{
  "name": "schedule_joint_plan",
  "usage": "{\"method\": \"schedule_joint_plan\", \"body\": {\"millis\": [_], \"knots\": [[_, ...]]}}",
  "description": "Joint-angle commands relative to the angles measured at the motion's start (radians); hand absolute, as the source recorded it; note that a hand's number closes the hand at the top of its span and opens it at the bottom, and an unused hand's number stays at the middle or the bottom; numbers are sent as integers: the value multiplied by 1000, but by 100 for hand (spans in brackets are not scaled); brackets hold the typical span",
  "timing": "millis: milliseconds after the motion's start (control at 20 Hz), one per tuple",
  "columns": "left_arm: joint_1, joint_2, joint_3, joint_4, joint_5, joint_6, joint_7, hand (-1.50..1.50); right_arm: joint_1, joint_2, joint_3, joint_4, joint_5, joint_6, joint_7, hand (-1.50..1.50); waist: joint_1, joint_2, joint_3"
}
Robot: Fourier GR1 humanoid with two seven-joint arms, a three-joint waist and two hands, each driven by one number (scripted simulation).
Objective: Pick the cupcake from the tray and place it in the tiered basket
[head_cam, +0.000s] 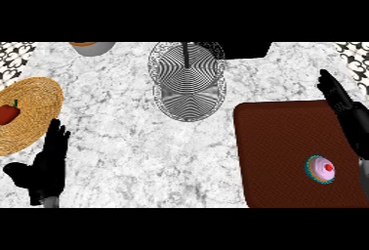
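Head view shows me the cupcake [321,169] sitting upright on the brown tray [281,141], toward its near right part, pink frosting with a red dot on top and a teal wrapper round the base. My right hand [340,100] hangs over the tray's far right edge, fingers straight and holding nothing, well apart from the cupcake. My left hand [49,163] rests open at the lower left of the counter [137,136], fingers up, just beside the woven plate [36,97] with the red pepper [9,113]. The tiered basket [189,78], a wire thing, stands at the far middle of the counter, left of the tray. I judge the cupcake light but soft: the frosting would smear and the cake would crush if squeezed from above. So I want to take it low, thumb and fingers on opposite sides of the wrapper, and keep it upright on the way across.
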Motion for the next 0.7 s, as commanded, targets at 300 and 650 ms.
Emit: {"method": "schedule_joint_plan", "body": {"millis": [300, 650], "knots": [[72, 13, -73, 43, -72, 11, 45, 0, 202, -129, -408, 104, 94, -368, 63, 150, -135, -11, -48], [10, -3, -144, 56, -111, -15, 113, 0, 391, 226, -653, -147, -202, -477, -154, -150, -43, -30, -42]]}}
